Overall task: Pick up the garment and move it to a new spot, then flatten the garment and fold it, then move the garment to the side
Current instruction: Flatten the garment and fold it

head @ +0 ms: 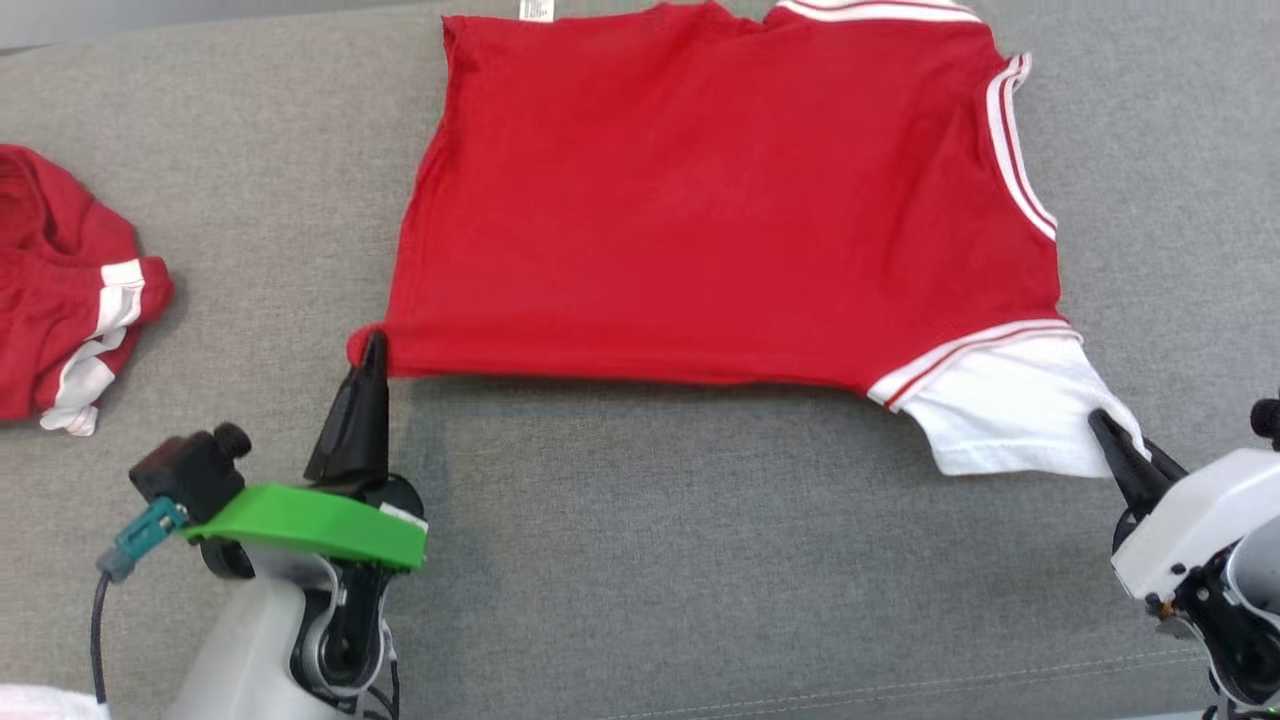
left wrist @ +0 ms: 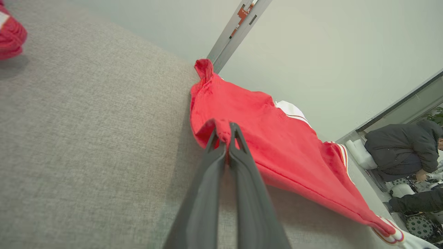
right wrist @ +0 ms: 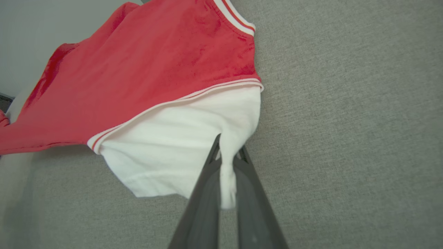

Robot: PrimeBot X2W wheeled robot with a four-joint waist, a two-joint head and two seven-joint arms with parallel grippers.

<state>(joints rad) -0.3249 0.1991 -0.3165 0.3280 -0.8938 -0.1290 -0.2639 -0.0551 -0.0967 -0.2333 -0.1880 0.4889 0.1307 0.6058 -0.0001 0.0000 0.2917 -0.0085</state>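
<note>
**Red shirt pinched at both near corners**

Grey bench (head: 700, 560) lies bare between the two arms, with a stitched seam close to its near edge. The left gripper (head: 372, 345) is clamped tight on the near left corner of the shirt (head: 720, 200). The right gripper (head: 1100, 420) is likewise closed, on the white sleeve (head: 1000, 410) at the near right corner. The hem between them is pulled straight and raised a little, casting a shadow on the bench. The rest of the shirt lies flat and reaches towards the far edge. Bare fabric flanks it on both sides. A second garment (head: 60, 290), red and white, sits bunched by the left edge, well apart. A pale wall (left wrist: 311, 52) stands past the far edge, where a person (left wrist: 401, 148) crouches.
</note>
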